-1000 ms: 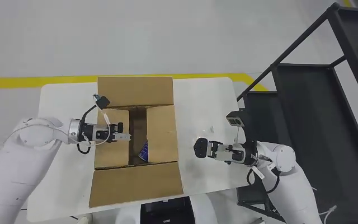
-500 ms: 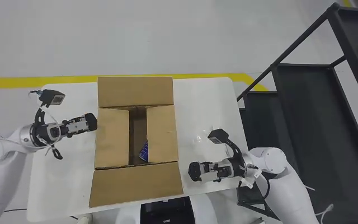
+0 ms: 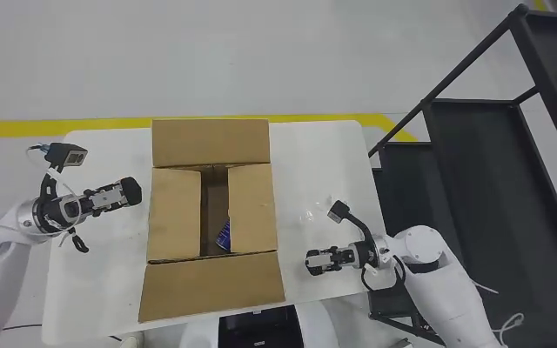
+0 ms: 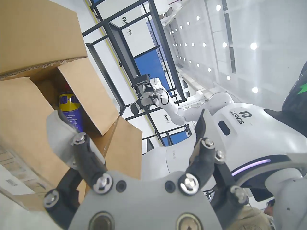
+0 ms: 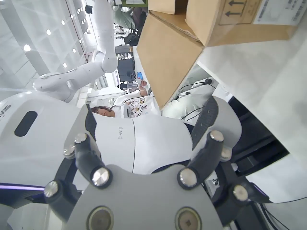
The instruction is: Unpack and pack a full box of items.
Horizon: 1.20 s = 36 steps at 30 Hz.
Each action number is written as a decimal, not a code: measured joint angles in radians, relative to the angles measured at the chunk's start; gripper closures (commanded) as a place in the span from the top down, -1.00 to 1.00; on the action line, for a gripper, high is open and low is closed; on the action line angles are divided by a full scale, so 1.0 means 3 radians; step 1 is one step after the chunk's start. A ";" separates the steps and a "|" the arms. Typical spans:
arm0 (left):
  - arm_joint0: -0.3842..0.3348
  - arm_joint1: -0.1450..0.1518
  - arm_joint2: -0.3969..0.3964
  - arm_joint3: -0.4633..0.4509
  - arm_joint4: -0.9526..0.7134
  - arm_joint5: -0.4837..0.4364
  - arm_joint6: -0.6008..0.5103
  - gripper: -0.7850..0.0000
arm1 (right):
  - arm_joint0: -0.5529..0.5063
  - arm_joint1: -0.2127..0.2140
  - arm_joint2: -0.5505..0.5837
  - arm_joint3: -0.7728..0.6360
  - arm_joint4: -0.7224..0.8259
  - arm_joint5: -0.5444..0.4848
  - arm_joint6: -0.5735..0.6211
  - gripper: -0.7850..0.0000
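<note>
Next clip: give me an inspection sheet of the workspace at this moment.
Surface: white table, carrying the box.
Job's things: cardboard box, flaps open; blue-and-yellow spray can inside.
Clutter: small clear scrap on the table right of the box, too small to identify.
Tools: left tool open and empty, left of the box; right tool open and empty, by the box's near right corner.
Cables: black cable looped under the left wrist.
Surroundings: black rack to the right; yellow floor line beyond the table.
</note>
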 measured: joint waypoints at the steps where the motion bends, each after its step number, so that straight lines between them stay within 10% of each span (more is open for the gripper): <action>1: 0.0000 0.0000 0.0000 0.0000 0.0000 0.0000 0.0000 1.00 | 0.0009 -0.0002 -0.0054 0.0025 -0.0026 0.0018 -0.0022 1.00; 15: 0.0000 0.0000 0.0000 0.0000 0.0000 0.0000 0.0000 1.00 | 0.0285 -0.0091 -0.0935 0.0285 0.0099 0.0069 -0.0255 1.00; 36: 0.0000 0.0000 0.0000 0.0000 0.0000 0.0000 0.0000 1.00 | 0.0466 -0.0090 -0.1038 -0.0311 0.0362 -0.0345 -0.0804 1.00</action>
